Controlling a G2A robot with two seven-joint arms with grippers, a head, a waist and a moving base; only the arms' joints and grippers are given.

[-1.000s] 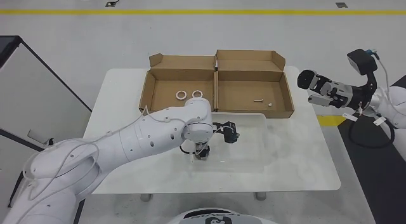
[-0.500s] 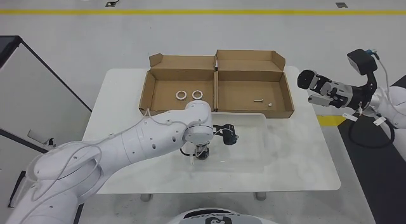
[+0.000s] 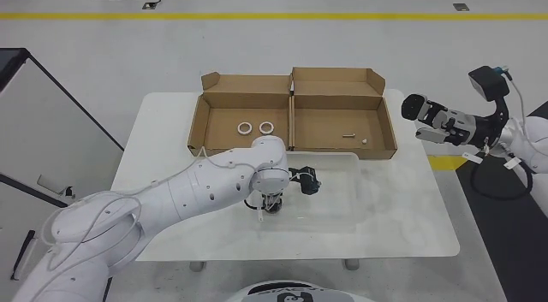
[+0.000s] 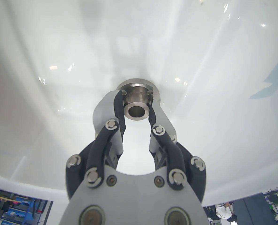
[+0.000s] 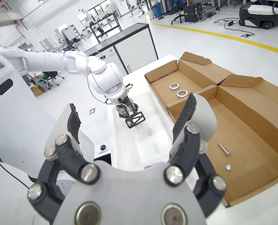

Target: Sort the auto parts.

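My left gripper [image 4: 136,105] is shut on a small metal flanged bushing [image 4: 136,98], its fingers pinching the bushing's neck. The flange sits at the floor of a shallow white tray [image 3: 342,208]. From above, this gripper [image 3: 271,205] is at the tray's left part. Behind the tray, the left cardboard box [image 3: 214,127] holds two metal rings [image 3: 245,127] [image 3: 267,126], and the right box [image 3: 321,135] holds a bolt [image 3: 348,136] and a small nut [image 3: 364,140]. My right gripper [image 3: 414,121] hangs open, with nothing in it, off the table's right side.
The two boxes stand side by side with their flaps up along the table's far edge. In the right wrist view the rings [image 5: 178,89], the bolt [image 5: 223,150] and the nut [image 5: 228,167] lie on the box floors. The white tabletop [image 3: 402,216] lies right of the tray.
The left arm's wrist and forearm have shifted slightly over the tray, while its gripper stays at nearly the same spot. The right arm has not moved.
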